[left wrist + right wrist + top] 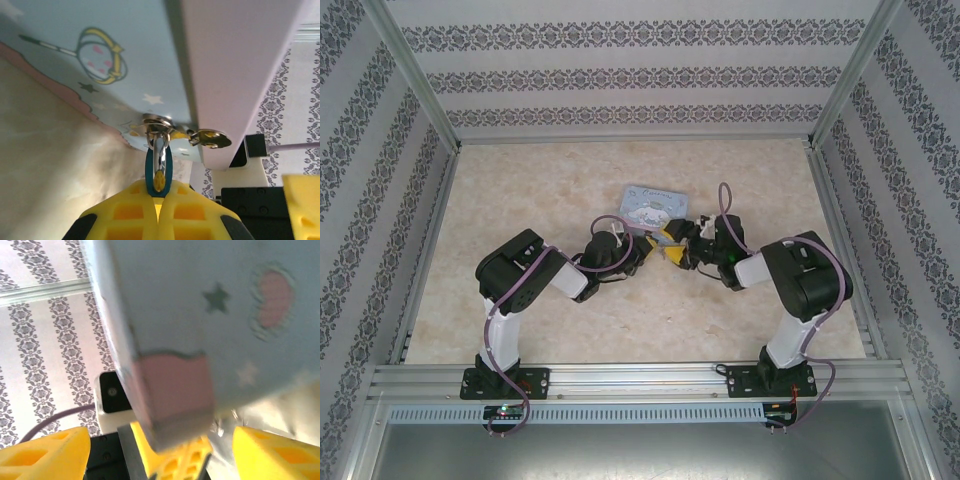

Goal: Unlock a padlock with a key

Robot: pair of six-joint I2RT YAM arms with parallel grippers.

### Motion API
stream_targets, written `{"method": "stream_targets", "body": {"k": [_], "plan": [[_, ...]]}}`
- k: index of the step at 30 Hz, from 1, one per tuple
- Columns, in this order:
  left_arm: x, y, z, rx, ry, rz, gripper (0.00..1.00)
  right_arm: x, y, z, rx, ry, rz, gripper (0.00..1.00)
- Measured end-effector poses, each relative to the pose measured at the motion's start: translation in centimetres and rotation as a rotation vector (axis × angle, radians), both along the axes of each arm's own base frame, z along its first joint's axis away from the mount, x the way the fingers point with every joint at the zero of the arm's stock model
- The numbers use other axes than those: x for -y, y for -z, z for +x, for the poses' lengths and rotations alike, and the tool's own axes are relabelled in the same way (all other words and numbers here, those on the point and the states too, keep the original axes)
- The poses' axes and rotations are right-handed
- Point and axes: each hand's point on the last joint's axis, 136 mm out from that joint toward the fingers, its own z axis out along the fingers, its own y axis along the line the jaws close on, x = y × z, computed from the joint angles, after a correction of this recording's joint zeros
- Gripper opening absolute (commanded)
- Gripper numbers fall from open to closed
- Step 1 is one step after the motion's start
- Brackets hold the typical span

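Observation:
The small teal padlock (159, 172) hangs by its silvery shackle (159, 150) from the metal hasp (158, 122) on the pale-blue cartoon tin (115, 55). My left gripper (159, 192) is shut on the padlock's lower body, its yellow fingers (125, 215) pressed together. In the top view the left gripper (658, 250) and right gripper (685, 240) meet at the tin's (655, 208) near edge. My right gripper (160, 455) is open, with yellow fingers (45, 452) wide apart around the blurred tin corner (172, 400), gripping nothing. The key is out of view.
A small brass-coloured latch piece (212, 138) sticks out beside the hasp. The beige tabletop (520, 190) is boxed in by patterned walls and an aluminium frame (640, 380). Both arms crowd the middle near the tin.

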Motion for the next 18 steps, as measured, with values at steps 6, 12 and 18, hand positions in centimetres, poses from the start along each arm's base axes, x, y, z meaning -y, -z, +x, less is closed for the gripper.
{"method": "stream_targets", "body": {"k": [6,12,18], "plan": [[0.0,0.0,0.0,0.001,0.002,0.003,0.00,0.5,0.4,-3.0,-0.023,-0.067,-0.072,0.70],[0.0,0.1,-0.1,0.000,0.007,0.002,0.00,0.5,-3.0,-4.4,0.154,-0.168,-0.339,0.61],[0.1,0.1,-0.2,-0.005,0.019,0.000,0.00,-0.2,-6.4,-3.6,0.461,-0.293,-0.697,0.50]]}}
